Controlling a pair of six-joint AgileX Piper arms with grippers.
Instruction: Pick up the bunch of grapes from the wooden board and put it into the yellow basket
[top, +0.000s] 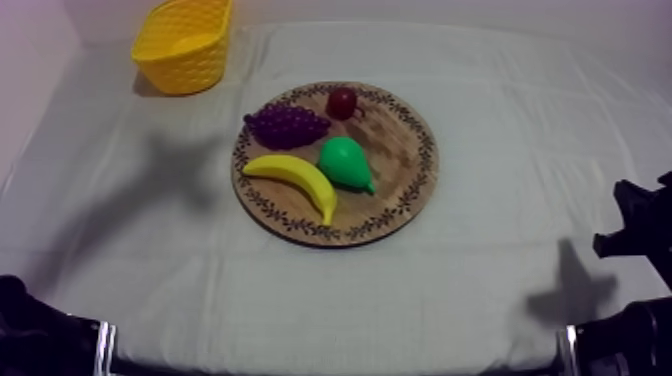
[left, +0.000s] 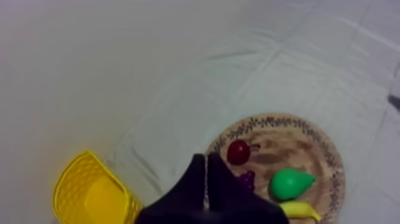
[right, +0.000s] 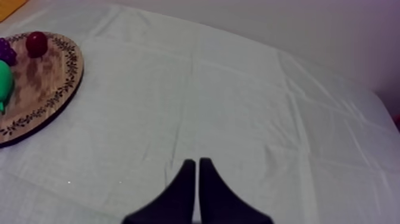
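The purple bunch of grapes (top: 287, 124) lies at the far left of the round wooden board (top: 400, 160), in the middle of the table. The yellow basket (top: 185, 45) stands at the far left corner, with nothing in it. My left gripper (left: 206, 156) hangs high over the cloth between basket (left: 89, 193) and board (left: 297, 149). Its fingers lie together as a narrow wedge and partly hide the grapes (left: 247, 179). My right gripper (right: 197, 161) is shut on nothing, low over bare cloth to the right of the board (right: 36, 95).
Also on the board are a small red fruit (top: 342, 101), a green pear (top: 345, 163) and a banana (top: 295, 178). Black parts of my right arm (top: 640, 225) sit at the table's right edge. Wide bare cloth lies around the board.
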